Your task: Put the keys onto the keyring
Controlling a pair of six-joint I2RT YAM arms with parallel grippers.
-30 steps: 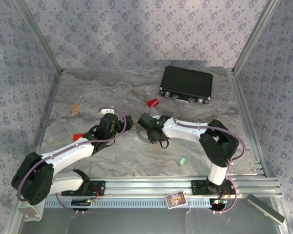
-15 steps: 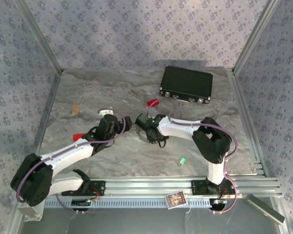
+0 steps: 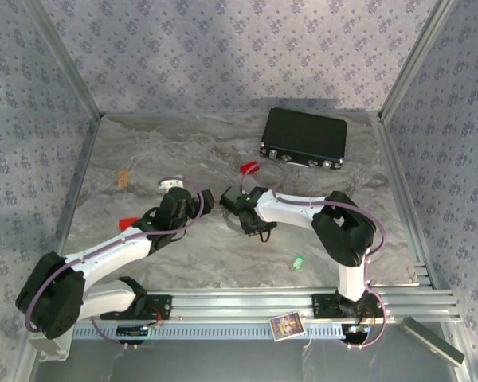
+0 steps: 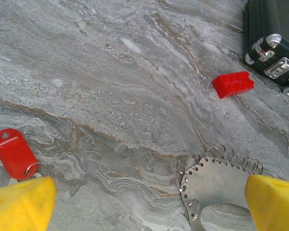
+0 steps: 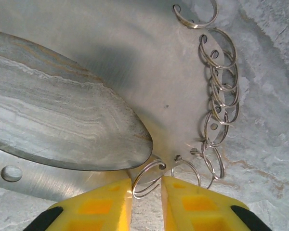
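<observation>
The keyring [image 5: 149, 72], a flat silvery hoop edged with small split rings, lies near the middle of the marbled counter [image 4: 111, 72], under the right gripper [image 5: 147, 192]. Its yellow jaws stand narrow on either side of one split ring [image 5: 145, 174]; whether they pinch it cannot be told. Since a second ago the right arm has swung slightly toward the left arm. The green key [image 3: 298, 262], red block [image 3: 249, 168] and black case [image 3: 304, 137] lie where they were. The left gripper [image 4: 148, 207] hovers just beside the hoop, jaws wide. Its wrist view takes in the red key [image 4: 14, 153] at its left fingertip. The right wrist view brings the hoop's oval opening close, and the overhead view places the green key well apart, near the counter's front edge.
</observation>
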